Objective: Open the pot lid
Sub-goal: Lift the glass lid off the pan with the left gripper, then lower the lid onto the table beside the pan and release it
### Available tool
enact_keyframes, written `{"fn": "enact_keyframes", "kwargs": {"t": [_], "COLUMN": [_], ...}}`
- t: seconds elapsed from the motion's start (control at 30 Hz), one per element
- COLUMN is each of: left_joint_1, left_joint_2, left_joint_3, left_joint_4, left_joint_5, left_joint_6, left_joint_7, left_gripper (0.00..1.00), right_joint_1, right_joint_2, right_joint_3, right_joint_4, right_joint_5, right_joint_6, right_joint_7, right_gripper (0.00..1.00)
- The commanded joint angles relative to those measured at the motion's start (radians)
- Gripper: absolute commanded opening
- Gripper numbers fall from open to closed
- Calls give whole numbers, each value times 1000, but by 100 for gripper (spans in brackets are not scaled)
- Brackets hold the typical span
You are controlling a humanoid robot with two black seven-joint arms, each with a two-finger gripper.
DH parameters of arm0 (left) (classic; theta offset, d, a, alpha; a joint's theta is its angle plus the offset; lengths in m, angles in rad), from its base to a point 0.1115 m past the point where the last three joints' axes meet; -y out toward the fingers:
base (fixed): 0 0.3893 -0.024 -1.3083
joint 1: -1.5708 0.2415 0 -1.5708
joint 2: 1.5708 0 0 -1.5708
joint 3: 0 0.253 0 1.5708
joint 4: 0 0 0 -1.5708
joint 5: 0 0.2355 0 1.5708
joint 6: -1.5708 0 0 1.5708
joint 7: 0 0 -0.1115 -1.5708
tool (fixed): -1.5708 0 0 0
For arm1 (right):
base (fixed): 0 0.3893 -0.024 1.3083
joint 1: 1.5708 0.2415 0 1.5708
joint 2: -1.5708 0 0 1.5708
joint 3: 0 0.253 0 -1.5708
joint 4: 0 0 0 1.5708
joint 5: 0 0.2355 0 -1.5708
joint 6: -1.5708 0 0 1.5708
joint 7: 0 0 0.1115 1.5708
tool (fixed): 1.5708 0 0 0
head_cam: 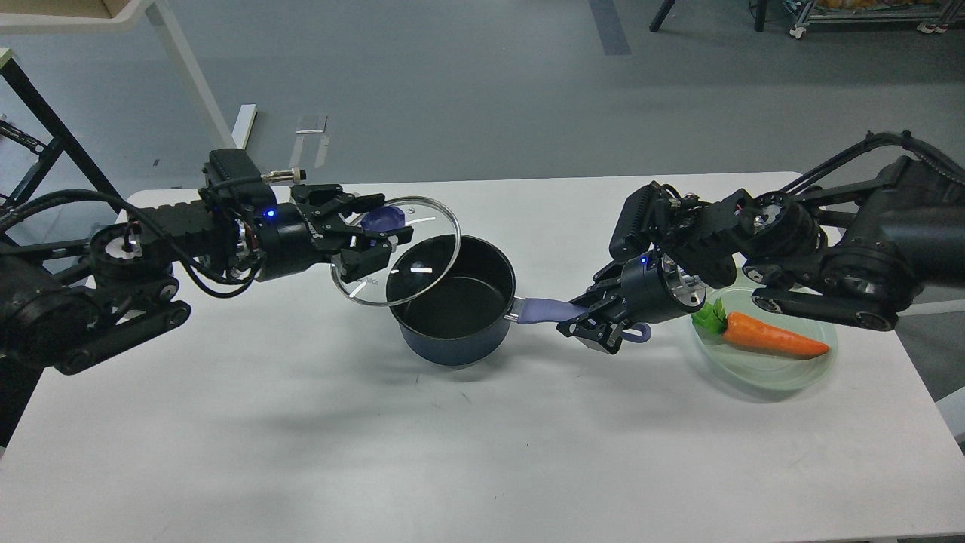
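Left gripper (377, 226) clamps the round clear glass lid (422, 260) by its knob, lifted centre-frame, lettering unreadable; right gripper (584, 320) clamps the dark navy pot (452, 332) by its handle.

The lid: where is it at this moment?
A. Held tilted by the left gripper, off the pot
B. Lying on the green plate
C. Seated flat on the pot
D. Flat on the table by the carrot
A: the left gripper has its fingers on the knob, and the lid tilts beside the open pot.

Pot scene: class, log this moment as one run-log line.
left gripper: holds lid knob, tilted off pot | right gripper: grips pot handle | carrot: on plate
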Motion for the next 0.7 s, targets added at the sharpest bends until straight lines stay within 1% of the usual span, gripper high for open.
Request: {"fn": "enact_keyframes", "kwargs": {"t": [0.0,0.07,0.17,0.27,0.5,0.57,0.67], "left_joint_1": [17,38,94,149,238,243,244], "left_joint_2": [75,105,134,142,103,70,51], "left_joint_3": [6,7,7,6,12,39,93], "left_joint_4": [3,12,34,86,282,318,364], "left_joint_5": [-2,-2,4,7,7,7,3], "left_joint_6": [0,0,1,5,90,110,155], "left_joint_7": [-33,-46,-49,-50,-50,-50,-50], "left_gripper": [41,41,41,41,42,42,42], "right_joint_1": [-1,-1,-3,-3,-11,-11,-11], "right_joint_2": [0,0,0,0,0,0,0], "right_joint_3": [0,0,0,0,0,0,0], "right_joint_4": [-2,-2,-2,-3,-3,-3,-3], "right_joint_5": [0,0,0,0,-2,-2,0], "right_joint_6": [0,0,0,0,1,1,1], "right_joint_7": [3,5,5,5,5,5,5], "right_gripper": [24,24,24,24,25,24,25]}}
